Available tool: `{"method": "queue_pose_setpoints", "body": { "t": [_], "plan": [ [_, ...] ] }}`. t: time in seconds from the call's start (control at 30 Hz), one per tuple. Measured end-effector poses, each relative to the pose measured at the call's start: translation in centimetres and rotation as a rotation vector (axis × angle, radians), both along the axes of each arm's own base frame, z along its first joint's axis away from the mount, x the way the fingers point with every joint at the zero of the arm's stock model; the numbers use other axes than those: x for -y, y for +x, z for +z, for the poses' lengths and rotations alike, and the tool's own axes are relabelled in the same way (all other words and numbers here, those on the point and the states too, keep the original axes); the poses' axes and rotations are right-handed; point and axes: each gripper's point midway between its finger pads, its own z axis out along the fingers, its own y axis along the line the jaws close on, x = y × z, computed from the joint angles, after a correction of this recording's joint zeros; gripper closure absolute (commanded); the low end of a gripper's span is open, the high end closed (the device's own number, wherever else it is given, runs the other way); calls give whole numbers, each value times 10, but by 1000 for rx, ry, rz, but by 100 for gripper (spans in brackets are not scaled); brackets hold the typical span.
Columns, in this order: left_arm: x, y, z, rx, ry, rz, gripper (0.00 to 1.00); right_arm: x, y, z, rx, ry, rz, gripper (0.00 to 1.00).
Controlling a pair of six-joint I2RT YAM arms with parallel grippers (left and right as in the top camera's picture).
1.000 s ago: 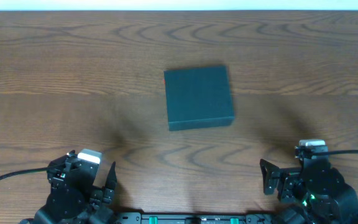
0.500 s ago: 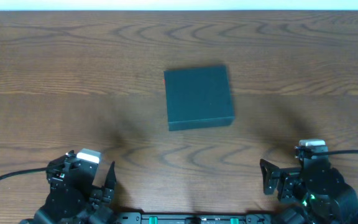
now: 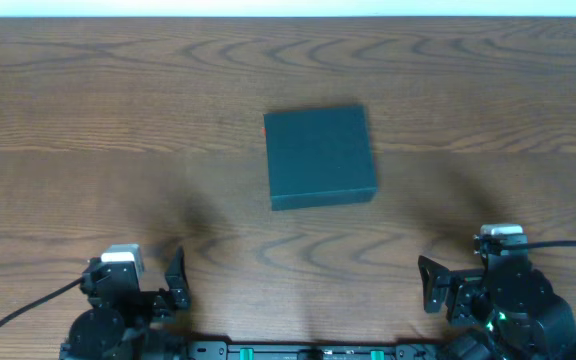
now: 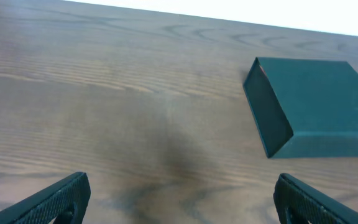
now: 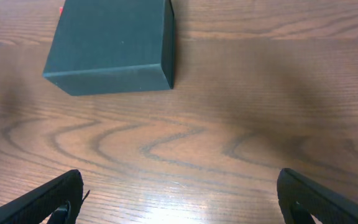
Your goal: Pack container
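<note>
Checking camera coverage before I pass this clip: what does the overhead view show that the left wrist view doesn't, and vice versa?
Overhead only: the right gripper, jaws apart, and the full top of the dark teal-green square cardboard box. Left wrist only: the box's side wall facing that arm, from low down. Both: the box closed on the brown wood-grain table, and the left gripper, open and touching nothing.

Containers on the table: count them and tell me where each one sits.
1. The container lies closed near the middle of the table, with nothing touching it. No other shows in any view.
</note>
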Motion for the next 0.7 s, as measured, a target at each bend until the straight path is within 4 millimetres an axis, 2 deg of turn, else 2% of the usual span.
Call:
{"method": "queue_pose_setpoints", "body": {
  "t": [0.2, 0.37, 0.5, 0.7],
  "plan": [
    [5, 16, -27, 17, -15, -6, 5, 0, 0, 0, 0, 0, 0, 1],
    [9, 20, -58, -54, -7, -19, 5, 0, 0, 0, 0, 0, 0, 1],
    [8, 21, -84, -114, 6, -16, 5, 0, 0, 0, 0, 0, 0, 1],
    [6, 11, -108, -206, 25, -15, 4, 0, 0, 0, 0, 0, 0, 1]
  ]
}}
